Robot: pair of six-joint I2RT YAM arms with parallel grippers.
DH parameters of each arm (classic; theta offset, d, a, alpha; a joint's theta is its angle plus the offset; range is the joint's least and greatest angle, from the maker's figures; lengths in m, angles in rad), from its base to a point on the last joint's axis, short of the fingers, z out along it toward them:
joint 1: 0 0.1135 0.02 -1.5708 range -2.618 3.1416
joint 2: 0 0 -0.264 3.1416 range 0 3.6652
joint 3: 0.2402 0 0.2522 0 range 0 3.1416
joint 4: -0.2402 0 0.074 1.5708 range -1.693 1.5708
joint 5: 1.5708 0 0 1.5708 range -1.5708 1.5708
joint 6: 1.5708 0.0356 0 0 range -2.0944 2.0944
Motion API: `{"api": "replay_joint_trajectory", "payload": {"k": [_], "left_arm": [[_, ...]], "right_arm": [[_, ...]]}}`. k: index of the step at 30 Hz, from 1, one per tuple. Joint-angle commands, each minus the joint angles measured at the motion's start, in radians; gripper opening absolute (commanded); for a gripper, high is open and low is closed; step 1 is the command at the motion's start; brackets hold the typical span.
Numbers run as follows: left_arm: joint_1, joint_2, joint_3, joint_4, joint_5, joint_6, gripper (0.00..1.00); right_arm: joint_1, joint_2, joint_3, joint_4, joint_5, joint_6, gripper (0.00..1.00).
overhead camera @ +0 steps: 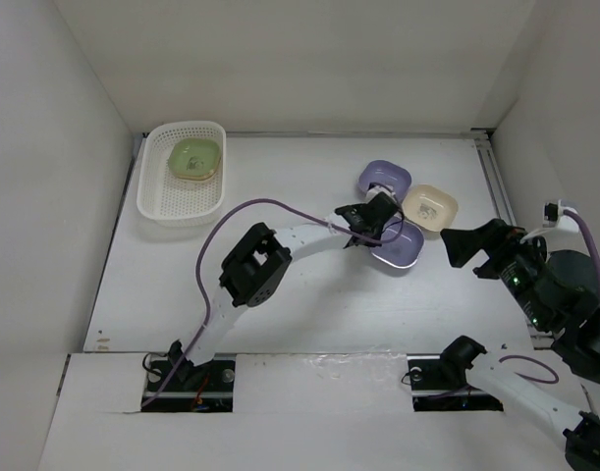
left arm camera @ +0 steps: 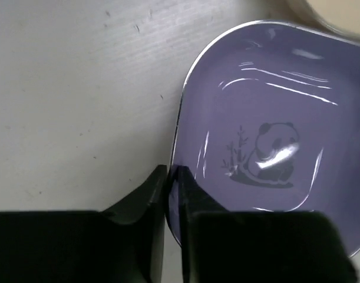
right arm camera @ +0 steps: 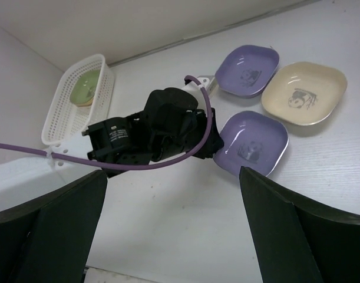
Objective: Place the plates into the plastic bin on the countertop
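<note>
Left gripper (left arm camera: 168,177): jaws pinched narrow on the rim of the near lavender plate (left arm camera: 268,130), rounded-square, panda print, on the white surface (left arm camera: 79,88). Second lavender plate (overhead camera: 383,178) and cream plate (overhead camera: 430,206) just beside. Light green plate (overhead camera: 196,159) inside the white mesh bin (overhead camera: 162,211), far left. Right gripper (right arm camera: 172,174): jaws wide, empty.
</note>
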Motion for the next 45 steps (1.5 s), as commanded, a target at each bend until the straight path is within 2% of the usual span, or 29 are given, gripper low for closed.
{"api": "replay_joint_trajectory", "payload": {"k": [1,7,11,13,17,18,21,22,23,26,32,40,45], "left_arm": [[-0.001,-0.033,0.002,-0.118,-0.104,0.005,0.0],[-0.001,-0.251,-0.231,-0.196,-0.265,-0.033,0.0],[0.106,-0.366,-0.265,-0.284,-0.321,-0.081,0.0],[0.165,-0.415,-0.265,-0.284,-0.303,-0.105,0.0],[0.365,-0.554,-0.256,-0.218,-0.214,-0.183,0.0],[0.46,-0.603,-0.256,-0.2,-0.203,-0.24,0.0],[0.602,-0.671,-0.265,-0.129,-0.169,-0.312,0.0],[0.695,-0.671,-0.265,-0.114,-0.16,-0.35,0.0],[0.741,-0.684,-0.265,-0.091,-0.138,-0.389,0.0],[0.91,-0.659,-0.247,-0.057,-0.056,-0.461,0.0],[1.058,-0.532,-0.192,-0.02,-0.036,-0.607,0.0],[1.07,-0.371,-0.147,0.066,0.047,-0.8,0.0],[1.061,-0.294,-0.083,0.014,0.073,-0.872,0.0]], "right_arm": [[-0.005,-0.012,-0.02,0.062,-0.011,-0.018,1.0],[-0.005,-0.012,-0.04,0.091,-0.021,-0.018,1.0],[-0.005,-0.002,-0.058,0.134,-0.042,-0.027,1.0],[-0.005,0.008,-0.058,0.149,-0.068,-0.027,1.0],[-0.005,0.03,-0.087,0.191,-0.093,-0.027,1.0],[-0.005,0.03,-0.087,0.191,-0.105,-0.027,1.0],[-0.005,0.039,-0.112,0.216,-0.117,-0.027,1.0],[-0.005,0.039,-0.124,0.225,-0.129,-0.027,1.0],[-0.005,0.039,-0.124,0.235,-0.129,-0.027,1.0],[-0.005,0.048,-0.149,0.255,-0.152,-0.036,1.0],[-0.005,0.048,-0.19,0.291,-0.221,-0.036,1.0],[-0.005,0.048,-0.219,0.315,-0.254,-0.036,1.0],[-0.005,0.039,-0.239,0.315,-0.264,-0.036,1.0]]}}
